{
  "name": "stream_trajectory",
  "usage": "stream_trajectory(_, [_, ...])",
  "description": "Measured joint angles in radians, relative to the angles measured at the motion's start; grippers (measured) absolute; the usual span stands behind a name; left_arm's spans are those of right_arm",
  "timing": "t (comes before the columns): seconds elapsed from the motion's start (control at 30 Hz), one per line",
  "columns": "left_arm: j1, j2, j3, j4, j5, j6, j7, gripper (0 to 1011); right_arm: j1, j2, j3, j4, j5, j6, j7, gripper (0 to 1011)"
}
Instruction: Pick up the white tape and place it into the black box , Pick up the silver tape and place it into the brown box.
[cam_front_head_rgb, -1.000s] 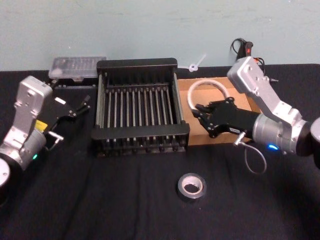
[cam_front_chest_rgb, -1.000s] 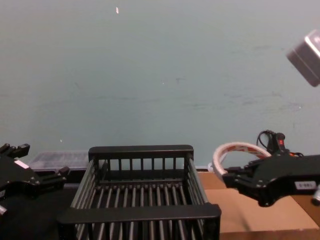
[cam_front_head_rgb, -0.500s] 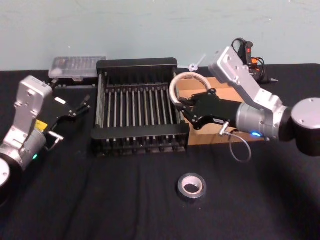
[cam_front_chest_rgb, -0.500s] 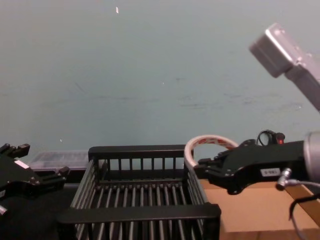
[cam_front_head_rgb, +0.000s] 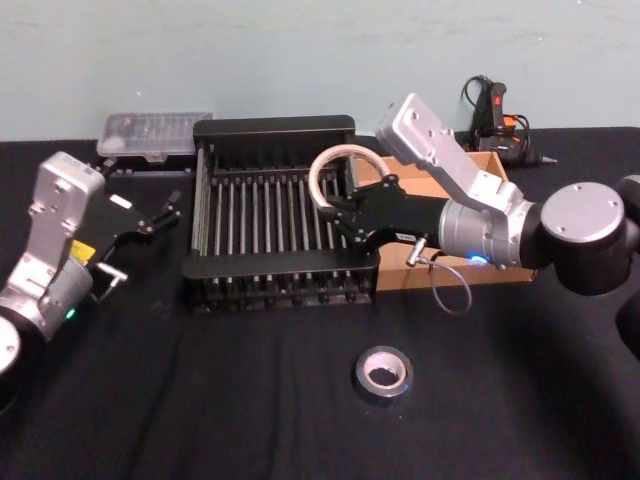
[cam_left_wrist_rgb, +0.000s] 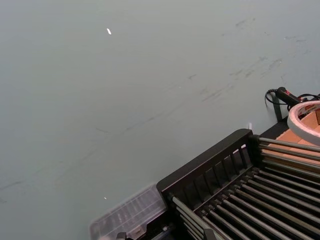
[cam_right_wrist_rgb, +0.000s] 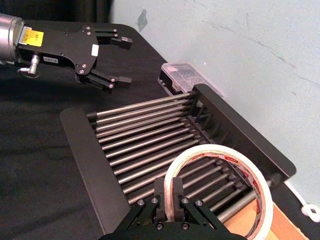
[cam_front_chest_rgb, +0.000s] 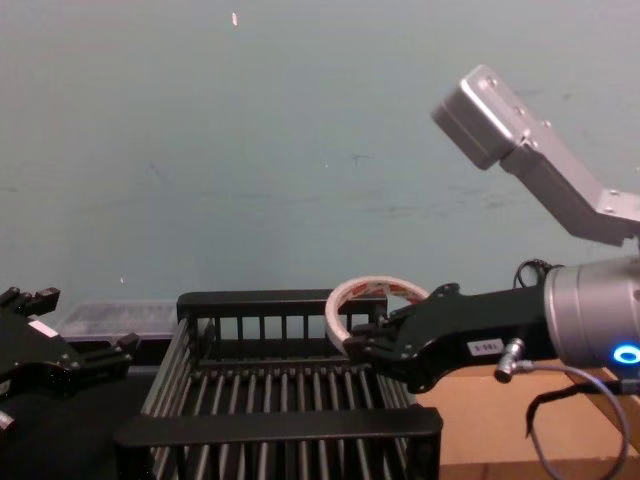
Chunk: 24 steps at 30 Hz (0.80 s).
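My right gripper (cam_front_head_rgb: 340, 205) is shut on the rim of the white tape (cam_front_head_rgb: 318, 172), a thin roll with red print inside (cam_right_wrist_rgb: 223, 150). It holds the roll upright above the right part of the black box (cam_front_head_rgb: 275, 127), a slatted crate (cam_right_wrist_rgb: 85, 150). From the chest the white tape (cam_front_chest_rgb: 365, 287) hangs just over the crate's back wall (cam_front_chest_rgb: 280, 300). The silver tape (cam_front_head_rgb: 382, 373) lies flat on the black cloth in front of the crate. The brown box (cam_front_head_rgb: 500, 275) sits right of the crate, partly behind my right arm. My left gripper (cam_front_head_rgb: 165, 208) is open and parked left of the crate.
A clear plastic case (cam_front_head_rgb: 155, 133) lies behind the crate's left corner. A black and red tool with a cable (cam_front_head_rgb: 495, 100) rests at the back right, with a small white plastic piece (cam_front_head_rgb: 395, 125) beside it. Black cloth (cam_front_head_rgb: 200, 400) covers the front of the table.
My right gripper has carried the white tape leftward, from above the brown box to above the right side of the black box. The left arm has stayed still.
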Motion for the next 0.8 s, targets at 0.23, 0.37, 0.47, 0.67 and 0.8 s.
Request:
stream_trajectory(0.23, [0.0,0.0,0.0,0.0,0.0,0.0,0.0,1001,0.023,-0.023,-0.016,0.041,-0.001,-0.017,0.01,97])
stream_trajectory(0.37, [0.0,0.0,0.0,0.0,0.0,0.0,0.0,1001,0.031,-0.032,-0.023,0.055,-0.001,-0.027,0.016,97])
stream_trajectory(0.47, [0.0,0.0,0.0,0.0,0.0,0.0,0.0,1001,0.035,-0.037,-0.027,0.062,-0.001,-0.036,0.018,97])
stream_trajectory(0.67, [0.0,0.0,0.0,0.0,0.0,0.0,0.0,1001,0.037,-0.04,-0.03,0.067,-0.001,-0.045,0.018,97])
stream_trajectory(0.8, [0.0,0.0,0.0,0.0,0.0,0.0,0.0,1001,0.036,-0.039,-0.029,0.067,-0.001,-0.045,0.018,97])
